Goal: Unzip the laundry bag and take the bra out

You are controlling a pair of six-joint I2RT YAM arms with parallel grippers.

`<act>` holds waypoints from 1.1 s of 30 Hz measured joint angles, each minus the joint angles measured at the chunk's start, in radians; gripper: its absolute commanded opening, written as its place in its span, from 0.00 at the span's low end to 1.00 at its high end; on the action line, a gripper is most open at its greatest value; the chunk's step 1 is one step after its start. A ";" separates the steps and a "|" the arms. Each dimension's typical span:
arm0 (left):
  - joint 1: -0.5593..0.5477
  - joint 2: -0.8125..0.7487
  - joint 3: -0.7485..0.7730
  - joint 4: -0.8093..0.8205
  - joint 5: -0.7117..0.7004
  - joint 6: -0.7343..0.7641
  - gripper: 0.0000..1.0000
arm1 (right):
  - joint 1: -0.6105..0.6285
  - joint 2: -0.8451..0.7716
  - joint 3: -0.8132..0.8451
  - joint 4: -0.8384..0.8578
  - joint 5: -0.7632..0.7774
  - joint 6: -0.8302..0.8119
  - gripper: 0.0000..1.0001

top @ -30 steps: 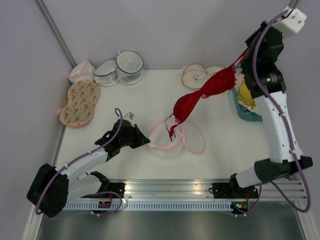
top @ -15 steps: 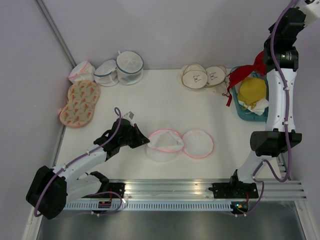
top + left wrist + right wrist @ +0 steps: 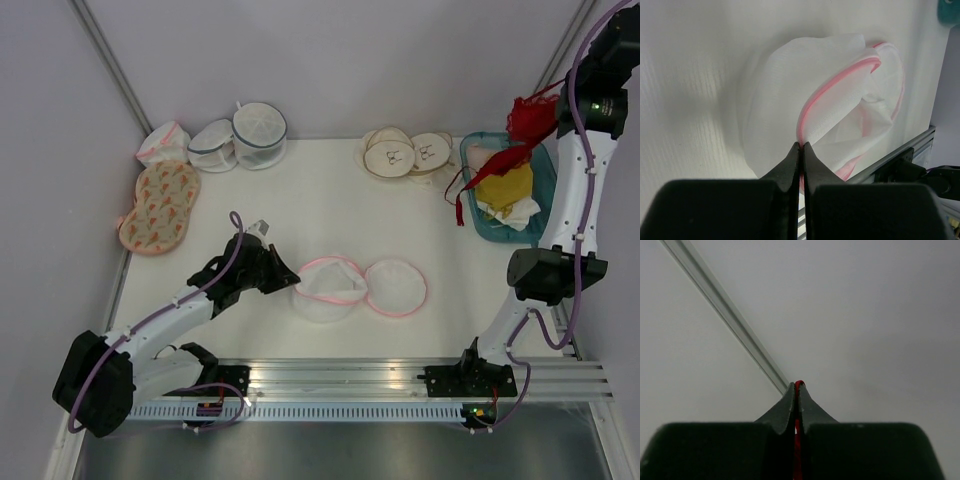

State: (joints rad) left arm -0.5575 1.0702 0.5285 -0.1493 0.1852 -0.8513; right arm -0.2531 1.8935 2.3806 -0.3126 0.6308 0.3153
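The bra (image 3: 526, 116) has swung over the teal bin (image 3: 485, 226).

In the top view I see 2 arms: the left arm (image 3: 170, 320) at 7 o'clock and the right arm (image 3: 572, 200) at 3 o'clock. Both have white links, black joint housings and black bases (image 3: 95, 385), with 1 purple cable (image 3: 240, 240) along each. The left gripper (image 3: 801, 146) and right gripper (image 3: 798, 385) each carry 2 black tapered fingers (image 3: 787, 167).

Wrist views: bra (image 3: 798, 385) mere red sliver between right fingers (image 3: 782, 412); laundry bag (image 3: 775, 95) near rim hidden behind left fingers (image 3: 787, 165)
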 measured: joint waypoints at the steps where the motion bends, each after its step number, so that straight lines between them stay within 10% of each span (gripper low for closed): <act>1: 0.000 0.002 0.005 -0.003 0.000 0.000 0.02 | -0.004 0.001 0.016 0.015 0.002 -0.005 0.00; 21: 0.000 0.017 0.068 -0.089 0.006 0.005 0.02 | -0.140 0.039 0.099 0.240 -0.010 0.014 0.00; 33: 0.000 0.036 0.068 -0.083 0.008 0.005 0.02 | -0.127 0.151 -0.155 0.177 -0.211 0.104 0.00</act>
State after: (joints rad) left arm -0.5575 1.1065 0.5964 -0.2325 0.1936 -0.8459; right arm -0.3798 2.0445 2.2257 -0.1352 0.4198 0.4191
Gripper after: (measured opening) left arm 0.025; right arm 0.010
